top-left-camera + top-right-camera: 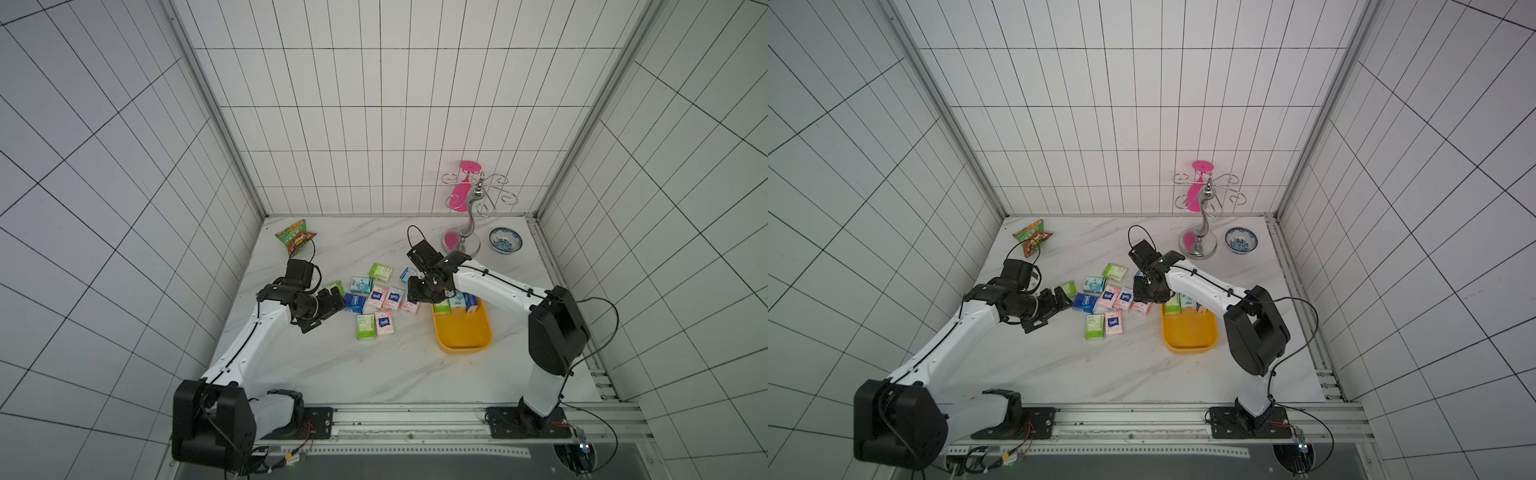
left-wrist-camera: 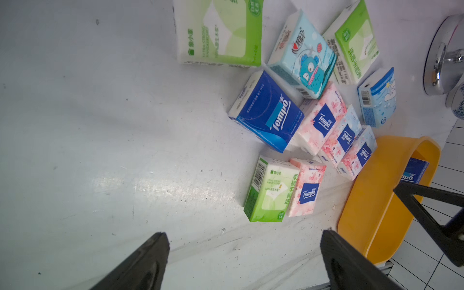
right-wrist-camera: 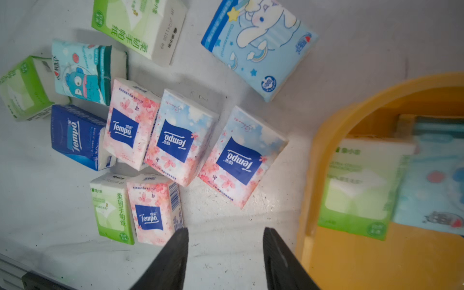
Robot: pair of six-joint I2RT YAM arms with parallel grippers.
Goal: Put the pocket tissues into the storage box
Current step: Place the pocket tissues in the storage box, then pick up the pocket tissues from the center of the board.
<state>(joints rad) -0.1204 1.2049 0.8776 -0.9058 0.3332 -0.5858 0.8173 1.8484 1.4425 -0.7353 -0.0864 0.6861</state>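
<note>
Right now the pocket tissues (image 1: 376, 297) are split. Ten loose packets lie in a tight cluster on the middle of the marble table (image 1: 332, 374). At least three more sit side by side in the far end of the storage box (image 1: 463, 348): a light green packet (image 3: 359, 185), a teal-white packet (image 3: 431, 175) and a dark blue packet (image 2: 414, 173). The near half of the box floor is bare. The box lies to the right of the cluster, its long sides running toward the front rail (image 1: 415, 415). The pink-white packet (image 3: 241, 158) nearest it lies just beside the left rim, with a thin strip of table between. The right gripper (image 3: 226, 232) hangs over that strip by the box's far left corner, jaws parted with nothing between them, and the right arm (image 1: 490, 286) crosses above the box's far end. The left gripper (image 2: 244, 238) hangs at the cluster's left edge, jaws spread wide and empty, close to the loose blue packet (image 1: 355, 302). A wide bare stretch of table runs from the cluster to the front rail, and another to the left wall. The snack bag (image 1: 296, 237) lies in the far left corner. The chrome stand (image 1: 471, 247) and the bowl (image 1: 505, 240) stand in the far right one. All three are well apart from the packets. A wide band of table separates the box from the right edge.
</note>
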